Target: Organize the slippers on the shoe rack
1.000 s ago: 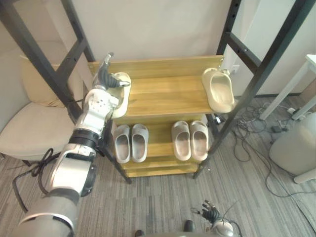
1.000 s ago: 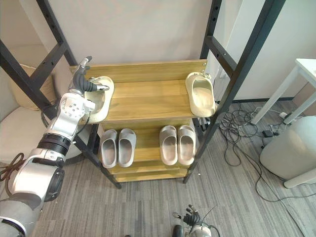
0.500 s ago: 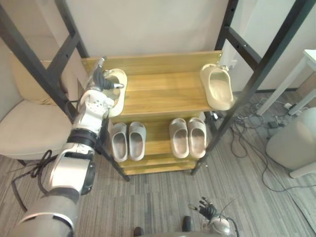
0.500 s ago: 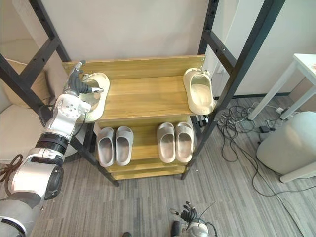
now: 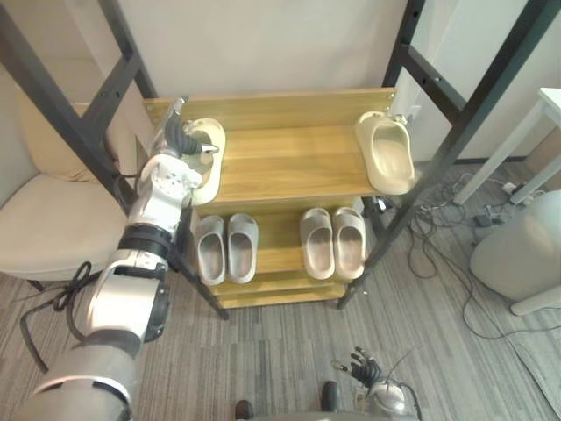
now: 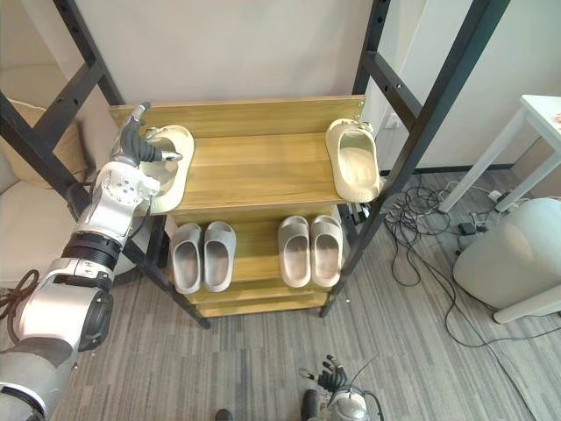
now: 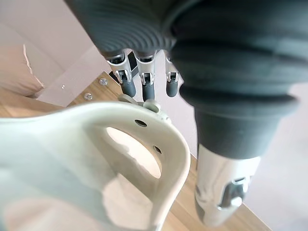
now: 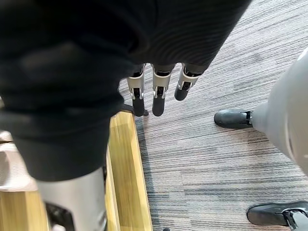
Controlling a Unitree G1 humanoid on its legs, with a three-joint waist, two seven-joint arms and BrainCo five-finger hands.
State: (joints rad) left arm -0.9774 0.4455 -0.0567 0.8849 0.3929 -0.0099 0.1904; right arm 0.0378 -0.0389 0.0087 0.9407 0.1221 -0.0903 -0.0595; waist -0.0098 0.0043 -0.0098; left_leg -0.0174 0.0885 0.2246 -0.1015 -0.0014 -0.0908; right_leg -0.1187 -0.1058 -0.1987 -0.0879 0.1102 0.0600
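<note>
1 black post (image 5: 61, 105) stands between chair (image 5: 53, 219) and slipper (image 5: 213, 160) at left hand (image 5: 180, 140)

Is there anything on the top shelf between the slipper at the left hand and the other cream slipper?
Nothing visible. The left hand is open at the left slipper; the top shelf is bare wood across to the right slipper. The right hand hangs idle.

shoe rack (image 6: 254, 167) with cream slippers (image 6: 352, 160) above, grey pairs (image 6: 311, 250) below
</note>
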